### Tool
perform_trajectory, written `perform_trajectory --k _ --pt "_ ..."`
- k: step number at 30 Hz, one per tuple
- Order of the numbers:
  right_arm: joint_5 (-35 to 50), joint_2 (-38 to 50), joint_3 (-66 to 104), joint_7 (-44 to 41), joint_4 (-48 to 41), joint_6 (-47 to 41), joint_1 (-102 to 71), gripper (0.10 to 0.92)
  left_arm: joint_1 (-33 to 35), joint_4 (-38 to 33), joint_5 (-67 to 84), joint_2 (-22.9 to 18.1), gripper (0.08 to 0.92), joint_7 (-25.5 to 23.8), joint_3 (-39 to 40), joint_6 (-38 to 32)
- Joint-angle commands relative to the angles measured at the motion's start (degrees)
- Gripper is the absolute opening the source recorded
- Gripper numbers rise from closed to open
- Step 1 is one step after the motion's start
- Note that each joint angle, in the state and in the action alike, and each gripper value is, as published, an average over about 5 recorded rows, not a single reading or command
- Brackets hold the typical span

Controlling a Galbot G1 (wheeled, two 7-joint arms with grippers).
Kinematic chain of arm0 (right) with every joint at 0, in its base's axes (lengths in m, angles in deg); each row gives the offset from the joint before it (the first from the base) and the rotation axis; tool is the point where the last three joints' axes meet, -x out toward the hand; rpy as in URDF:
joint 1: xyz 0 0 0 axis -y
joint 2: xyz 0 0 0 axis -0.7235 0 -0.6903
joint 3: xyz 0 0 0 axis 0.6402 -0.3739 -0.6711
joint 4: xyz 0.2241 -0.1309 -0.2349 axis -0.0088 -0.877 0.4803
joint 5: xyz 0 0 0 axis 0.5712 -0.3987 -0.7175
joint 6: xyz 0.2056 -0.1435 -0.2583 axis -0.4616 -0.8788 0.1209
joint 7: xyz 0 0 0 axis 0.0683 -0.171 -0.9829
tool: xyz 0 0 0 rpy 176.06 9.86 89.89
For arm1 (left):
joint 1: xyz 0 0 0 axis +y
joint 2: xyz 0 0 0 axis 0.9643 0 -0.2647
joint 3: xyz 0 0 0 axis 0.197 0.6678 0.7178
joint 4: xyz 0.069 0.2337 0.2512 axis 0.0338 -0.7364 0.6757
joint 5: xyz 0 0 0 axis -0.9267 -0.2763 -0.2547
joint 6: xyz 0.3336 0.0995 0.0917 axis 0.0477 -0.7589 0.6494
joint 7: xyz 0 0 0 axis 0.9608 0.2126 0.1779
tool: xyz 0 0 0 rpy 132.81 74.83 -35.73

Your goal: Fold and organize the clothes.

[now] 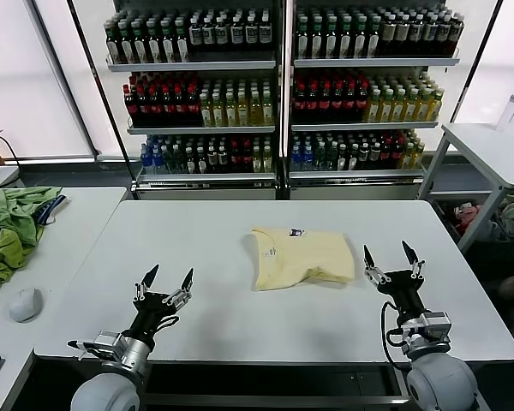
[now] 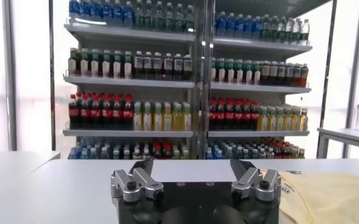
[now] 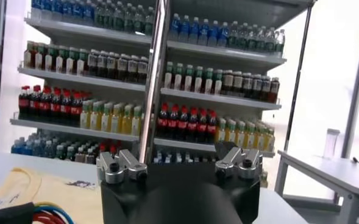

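Shelving: tall metal racks of bottled drinks (image 1: 278, 86) fill the upper middle of the head view, rows of dark, red, yellow and blue bottles behind the work area.
Table: the wide white rectangular table (image 1: 197, 282) spans the centre and lower part of the head view; its surface around the shirt and the two pincers is bare.
Side table: a second white table (image 1: 77, 248) sits at the left edge of the head view, just beside the main one.
Garment heap: a loose pile of green and purple clothes (image 1: 13, 227) lies on the side table at the far left, well apart from the shirt.
T-shirt: the pale yellow, thin soft-fabric short-sleeved T-shirt (image 1: 300, 255) lies folded into a compact block on the table, slightly right of centre, neck opening toward the left and small dark label toward the shelving; nothing touches it.
Right pincer: the black right pincer (image 1: 391, 260) hovers at the lower right, just beside the shirt's right edge, fingers spread wide and holding nothing.
Left pincer: the black left pincer (image 1: 164, 285) stands at the lower left above the table, well apart from the shirt, fingers spread wide and holding nothing.
Small object: a rounded pale grey object (image 1: 24, 304) rests on the side table at the lower left.
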Motion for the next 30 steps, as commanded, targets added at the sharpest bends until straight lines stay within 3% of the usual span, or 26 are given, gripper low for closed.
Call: perform_trajectory --k 1,30 --pt "0.0 0.2 1.0 0.4 2.4 0.4 -1.6 0.823 0.5 -0.7 -0.3 -0.1 0.823 -0.1 -0.3 0.1" --pt "-0.3 0.1 -0.9 1.5 0.5 -0.3 0.5 0.823 0.9 -1.7 -0.7 -0.1 0.823 -0.3 -0.6 0.2"
